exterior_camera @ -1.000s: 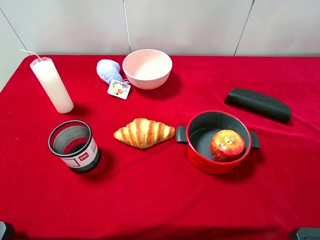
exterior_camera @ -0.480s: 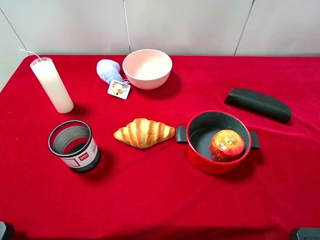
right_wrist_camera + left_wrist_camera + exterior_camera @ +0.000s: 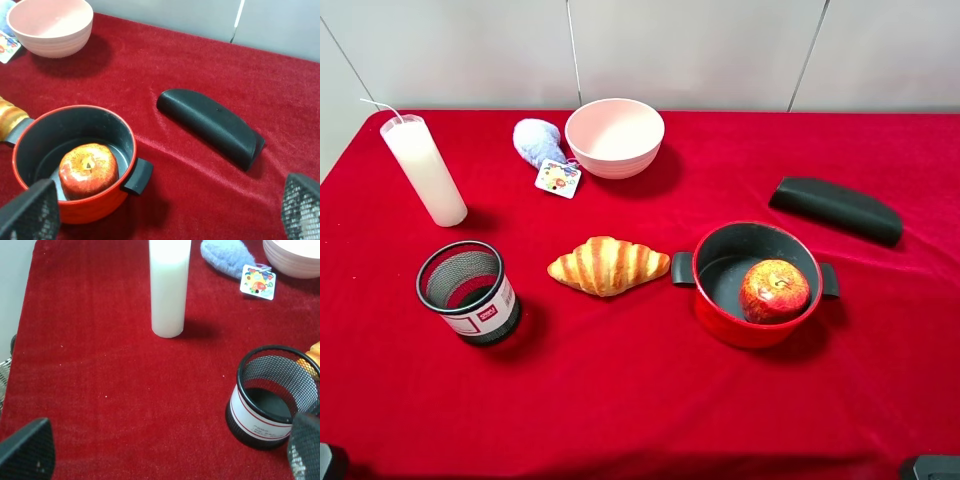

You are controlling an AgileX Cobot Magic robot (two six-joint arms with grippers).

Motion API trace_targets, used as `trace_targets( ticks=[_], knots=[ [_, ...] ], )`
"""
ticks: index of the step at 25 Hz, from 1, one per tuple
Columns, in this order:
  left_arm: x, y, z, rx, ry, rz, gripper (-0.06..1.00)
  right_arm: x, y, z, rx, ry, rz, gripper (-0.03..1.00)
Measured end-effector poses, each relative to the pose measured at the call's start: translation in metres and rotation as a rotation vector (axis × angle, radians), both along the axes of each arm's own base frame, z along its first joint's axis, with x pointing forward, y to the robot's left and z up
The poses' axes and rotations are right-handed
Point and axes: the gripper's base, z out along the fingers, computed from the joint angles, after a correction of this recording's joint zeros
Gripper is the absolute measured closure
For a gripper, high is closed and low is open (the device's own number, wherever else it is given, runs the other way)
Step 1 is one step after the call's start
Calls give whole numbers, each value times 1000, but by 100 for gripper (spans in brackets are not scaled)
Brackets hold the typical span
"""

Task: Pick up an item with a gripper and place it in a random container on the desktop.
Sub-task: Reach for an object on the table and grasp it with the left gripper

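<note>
Exterior high: candle (image 3: 423,170) stands upright on desktop (image 3: 620,400), long axis vertical.

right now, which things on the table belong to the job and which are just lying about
For the job: candle, mesh cup, red cloth desktop.

Just lying about: croissant, plush toy, pink bowl, red pot with apple inside, black case.

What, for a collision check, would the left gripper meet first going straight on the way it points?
Probably the candle, standing midway ahead between the open fingers; the mesh cup sits close by one finger. Depth is unclear.
</note>
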Motion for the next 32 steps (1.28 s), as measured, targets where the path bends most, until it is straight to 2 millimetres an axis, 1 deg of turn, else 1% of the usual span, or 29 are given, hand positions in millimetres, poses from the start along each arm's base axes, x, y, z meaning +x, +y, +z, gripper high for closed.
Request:
trace_targets(
  ticks=[10,14,17,24,32],
  knots=[
    [1,0,0,2,10,1,4,0,0,0,0,0,0,27],
    [12,0,1,30,74,11,4,0,0,0,0,0,0,27],
    [21,-1,5,37,102,11,4,0,0,0,0,0,0,27],
    [54,-7,14,47,107,-1,4,0,0,0,0,1,1,27],
    [100,-14,14,87,148,-40,4,0,0,0,0,1,1,27]
  ],
)
